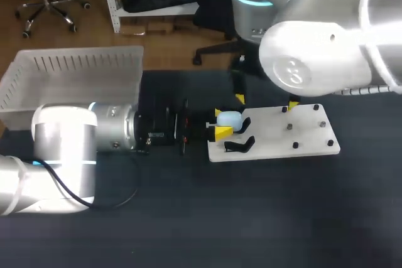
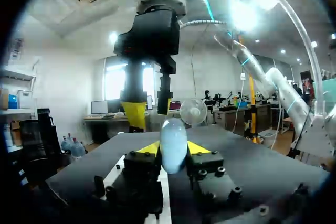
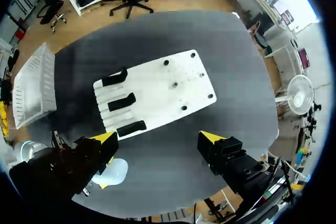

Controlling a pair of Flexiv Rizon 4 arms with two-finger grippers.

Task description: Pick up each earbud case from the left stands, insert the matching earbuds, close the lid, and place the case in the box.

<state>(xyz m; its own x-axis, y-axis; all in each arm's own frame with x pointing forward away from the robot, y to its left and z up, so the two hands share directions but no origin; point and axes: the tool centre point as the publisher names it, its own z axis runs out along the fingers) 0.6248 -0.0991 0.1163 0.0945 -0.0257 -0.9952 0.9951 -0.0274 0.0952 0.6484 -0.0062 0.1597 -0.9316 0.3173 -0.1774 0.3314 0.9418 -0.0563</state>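
The left arm (image 1: pixel 63 139) comes in from the lower left of the head view and lies level across the dark desk (image 1: pixel 251 218). The left jaws are clamped on the pale blue earbud case (image 1: pixel 230 119) from two sides. The case is at the middle of the frame, over the left end of the white board (image 1: pixel 301 136), close to the black stands (image 1: pixel 239 145); whether it touches one I cannot tell. From the left wrist the case (image 2: pixel 174 145) stands upright between the two yellow tips, both touching it. The right arm (image 1: pixel 314 54) fills the upper right, the right jaws spread wide apart above the board with nothing between them. The white box (image 1: pixel 75 76) rests at the upper left of the desk, well apart from the case
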